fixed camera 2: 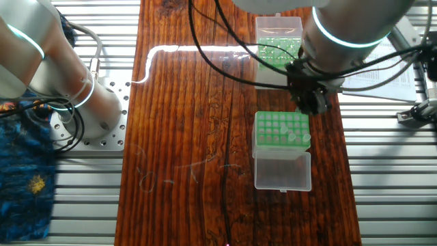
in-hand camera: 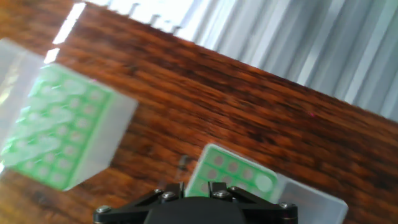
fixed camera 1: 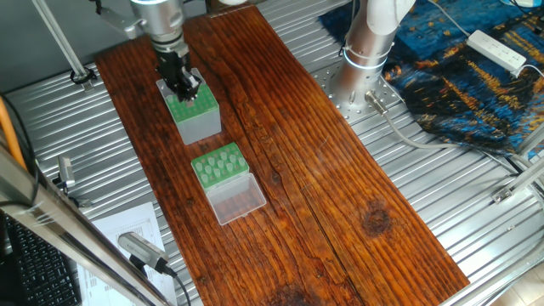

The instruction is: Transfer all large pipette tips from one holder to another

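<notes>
The taller grey-sided holder (fixed camera 1: pixel 195 115) has a green hole plate, and my gripper (fixed camera 1: pixel 189 87) hangs just over its far end. From the other side, the gripper (fixed camera 2: pixel 311 106) covers the holder's (fixed camera 2: pixel 280 130) back edge, and a few pale large pipette tips (fixed camera 2: pixel 295 137) stand near its right side. The low green rack (fixed camera 1: pixel 219 164) with its clear lid (fixed camera 1: pixel 236 199) folded out holds several tips. In the hand view the fingers (in-hand camera: pixel 214 188) stand a small gap apart with nothing between them, above the holder's (in-hand camera: pixel 227 171) left edge. The rack (in-hand camera: pixel 56 127) lies to the left.
Both boxes sit on a dark wooden board (fixed camera 1: pixel 340 187) laid over a ribbed metal table (fixed camera 1: pixel 442 178). The arm's base (fixed camera 1: pixel 365 51) stands at the board's side. A blue patterned cloth (fixed camera 1: pixel 476 85) and a white power strip (fixed camera 1: pixel 497 49) lie beyond it.
</notes>
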Action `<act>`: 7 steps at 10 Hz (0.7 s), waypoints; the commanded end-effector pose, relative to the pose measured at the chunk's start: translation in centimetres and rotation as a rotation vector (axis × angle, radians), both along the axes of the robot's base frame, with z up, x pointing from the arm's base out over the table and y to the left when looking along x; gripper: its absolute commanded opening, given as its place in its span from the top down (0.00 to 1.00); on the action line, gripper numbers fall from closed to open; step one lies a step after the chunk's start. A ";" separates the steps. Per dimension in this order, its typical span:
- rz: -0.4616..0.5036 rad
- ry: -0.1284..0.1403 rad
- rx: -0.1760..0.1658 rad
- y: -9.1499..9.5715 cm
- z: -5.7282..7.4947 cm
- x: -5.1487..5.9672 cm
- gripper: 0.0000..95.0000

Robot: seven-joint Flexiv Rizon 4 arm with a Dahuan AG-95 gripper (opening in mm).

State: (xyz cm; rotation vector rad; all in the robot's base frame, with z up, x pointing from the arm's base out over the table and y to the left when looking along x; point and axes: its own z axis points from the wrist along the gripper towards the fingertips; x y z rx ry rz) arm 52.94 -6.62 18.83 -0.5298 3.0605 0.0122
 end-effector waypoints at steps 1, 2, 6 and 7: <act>0.026 -0.010 -0.074 -1.7 -0.7 -0.1 0.80; 0.008 -0.012 -0.068 -2.2 -1.1 -0.2 0.80; 0.000 -0.010 -0.039 -3.1 -1.6 -0.4 0.80; 0.002 -0.010 -0.009 -3.1 -1.6 -0.5 0.80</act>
